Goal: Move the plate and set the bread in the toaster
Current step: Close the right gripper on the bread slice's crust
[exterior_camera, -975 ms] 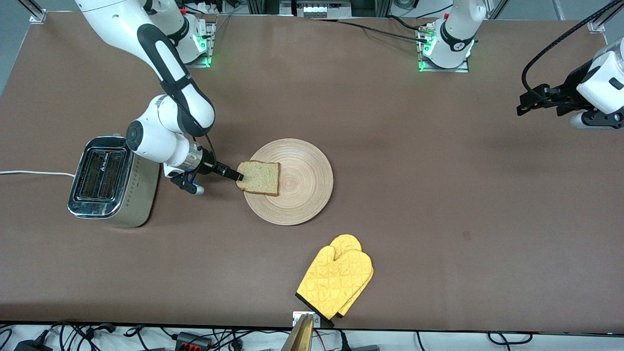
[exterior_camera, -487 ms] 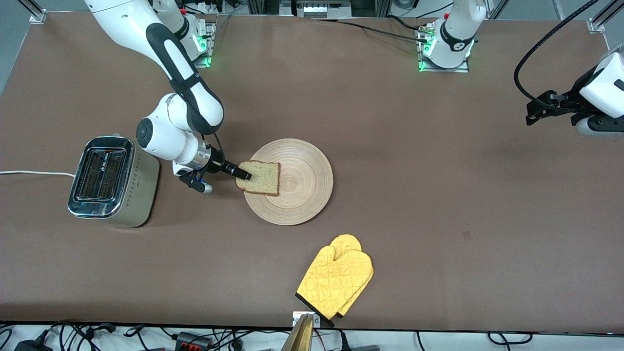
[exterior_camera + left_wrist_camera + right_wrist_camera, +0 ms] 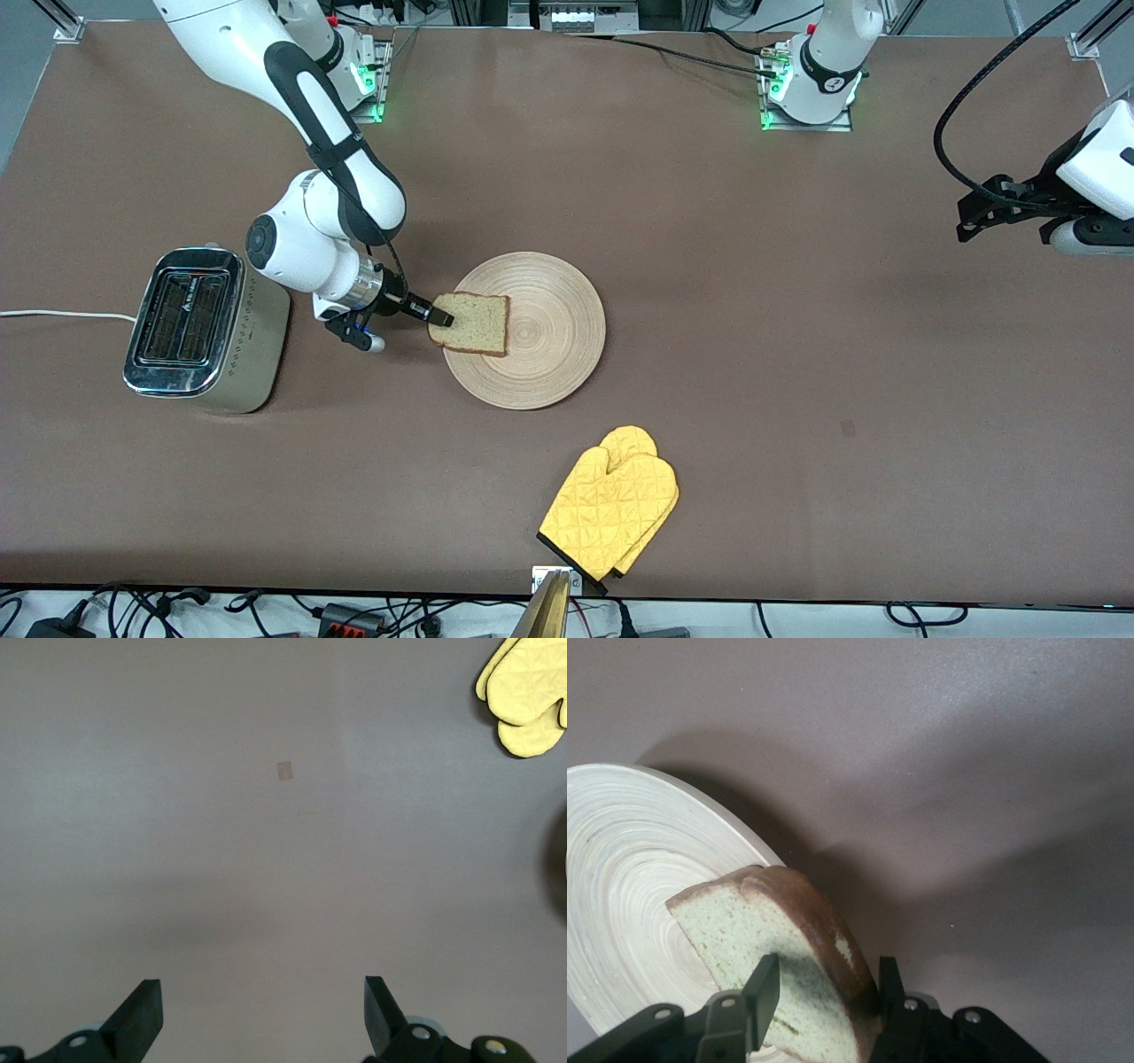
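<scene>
The right gripper point(image 3: 819, 992) was closing on the bread point(image 3: 471, 322) at the plate's point(image 3: 554, 372) nine-o'clock rim, needing a lift toward the toaster point(image 3: 202, 331), while the left gripper point(image 3: 257, 1019) waited wide open over the table's end.

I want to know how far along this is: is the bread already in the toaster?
No, the bread lies on the plate, its edge between the right gripper's fingers, and the toaster slots are empty.

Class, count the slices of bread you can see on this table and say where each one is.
1. The bread lies on the plate, at the edge nearest the toaster, between the right gripper's fingers. The toaster's slots look empty, though their depths aren't visible.
</scene>
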Controlling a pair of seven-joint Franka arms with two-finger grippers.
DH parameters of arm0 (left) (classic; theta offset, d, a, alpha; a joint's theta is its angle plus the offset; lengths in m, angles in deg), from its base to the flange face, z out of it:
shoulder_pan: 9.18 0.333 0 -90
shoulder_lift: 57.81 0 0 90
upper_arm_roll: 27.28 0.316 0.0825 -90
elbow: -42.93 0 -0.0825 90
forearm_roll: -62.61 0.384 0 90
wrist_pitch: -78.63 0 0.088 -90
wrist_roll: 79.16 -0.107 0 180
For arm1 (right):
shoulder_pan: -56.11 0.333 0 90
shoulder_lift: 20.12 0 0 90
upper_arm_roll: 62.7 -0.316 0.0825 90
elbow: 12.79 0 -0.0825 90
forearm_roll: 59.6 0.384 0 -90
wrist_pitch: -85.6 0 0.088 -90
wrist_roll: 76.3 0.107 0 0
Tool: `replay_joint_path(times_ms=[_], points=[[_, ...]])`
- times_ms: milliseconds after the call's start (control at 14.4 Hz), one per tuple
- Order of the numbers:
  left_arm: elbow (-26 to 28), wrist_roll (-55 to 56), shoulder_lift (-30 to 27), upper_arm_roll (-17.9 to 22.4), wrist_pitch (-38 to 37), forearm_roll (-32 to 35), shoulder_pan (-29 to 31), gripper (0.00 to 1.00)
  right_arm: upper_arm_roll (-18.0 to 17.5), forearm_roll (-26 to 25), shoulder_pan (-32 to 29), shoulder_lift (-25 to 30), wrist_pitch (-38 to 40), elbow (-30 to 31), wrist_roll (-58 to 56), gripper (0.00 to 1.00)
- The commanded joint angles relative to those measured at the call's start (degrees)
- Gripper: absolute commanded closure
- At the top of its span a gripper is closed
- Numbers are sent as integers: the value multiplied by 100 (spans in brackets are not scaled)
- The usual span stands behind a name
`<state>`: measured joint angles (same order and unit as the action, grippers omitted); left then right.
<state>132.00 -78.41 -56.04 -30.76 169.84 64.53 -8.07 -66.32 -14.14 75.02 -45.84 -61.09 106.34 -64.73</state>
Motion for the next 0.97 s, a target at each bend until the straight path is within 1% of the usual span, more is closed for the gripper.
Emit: replay_joint_path(times_ms=[0, 139, 209, 279, 487, 627, 696, 905], points=[[-144, -93, 51, -22, -33, 18, 20, 0, 19, 156, 34, -30, -34, -74, -76, 59], [-152, -101, 43, -30, -68, 27, 3, 0, 19, 156, 34, -21, -26, -127, -102, 67], [-152, -101, 43, -31, -69, 27, -6, 0, 19, 156, 26, -12, -17, -136, -129, 75], [-152, -93, 43, -31, -69, 27, -6, 0, 28, 156, 26, 5, -17, -144, -146, 80], [-152, -84, 43, -22, -77, 27, -6, 0, 28, 156, -1, 31, 1, -162, -146, 82], [-152, -84, 51, -22, -69, 18, 3, 0, 28, 156, -10, 58, 9, -162, -138, 92], [-152, -84, 51, -22, -77, 18, 3, 0, 37, 156, -10, 101, 18, -162, -129, 100], [-152, -75, 51, -22, -112, 18, 3, 0, 98, 68, -123, 198, 429, -389, -155, 100]])
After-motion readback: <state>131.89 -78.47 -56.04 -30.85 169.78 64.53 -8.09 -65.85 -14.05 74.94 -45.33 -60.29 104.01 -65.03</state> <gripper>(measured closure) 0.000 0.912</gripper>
